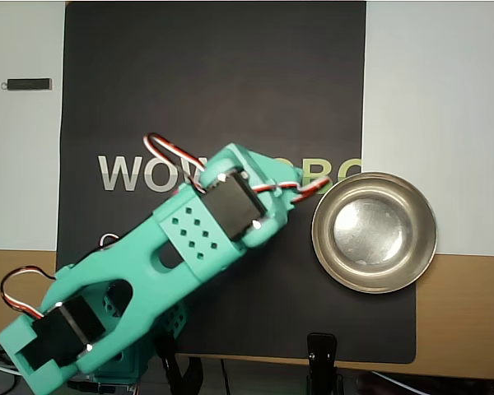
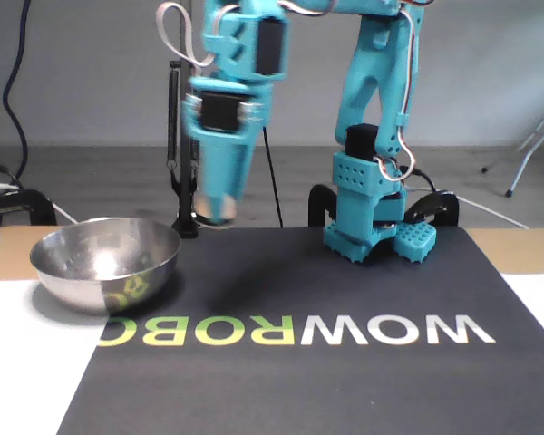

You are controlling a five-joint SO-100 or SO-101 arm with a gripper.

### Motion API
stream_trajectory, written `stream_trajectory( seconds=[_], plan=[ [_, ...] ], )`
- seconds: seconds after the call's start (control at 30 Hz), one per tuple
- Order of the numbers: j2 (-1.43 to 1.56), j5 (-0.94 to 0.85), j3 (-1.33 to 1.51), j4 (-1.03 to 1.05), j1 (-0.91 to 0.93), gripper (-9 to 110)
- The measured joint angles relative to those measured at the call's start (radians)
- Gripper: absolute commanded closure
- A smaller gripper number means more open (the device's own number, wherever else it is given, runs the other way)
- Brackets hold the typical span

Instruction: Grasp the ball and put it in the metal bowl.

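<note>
1. Tool (image 2: pixel 219 210) hangs above the mat (image 2: pixel 344 362), just right of the bowl (image 2: pixel 105 261) in the fixed view. Motion blur there.
2. Ball (image 2: pixel 210 208) only a faint tan smudge at the tool tip; looks pinched between the fingers, clear of the mat. Overhead, the arm (image 1: pixel 148 271) hides it.
3. Bowl (image 1: pixel 374 232) sits empty at the mat's edge.
4. Risk: letting go too soon, short of the rim, drops the ball on the mat to roll off.
5. Risk: low carry could clip the rim and shove the light bowl.
</note>
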Motion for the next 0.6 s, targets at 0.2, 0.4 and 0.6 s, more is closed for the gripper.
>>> stream_trajectory(
  seconds=[0.2, 0.4, 0.6],
  plan=[
    [0.000, 0.167, 0.000, -0.058, 0.048, 83],
    [-0.041, 0.239, 0.000, -0.066, 0.110, 83],
    [-0.146, 0.245, -0.025, -0.066, 0.169, 83]
  ],
)
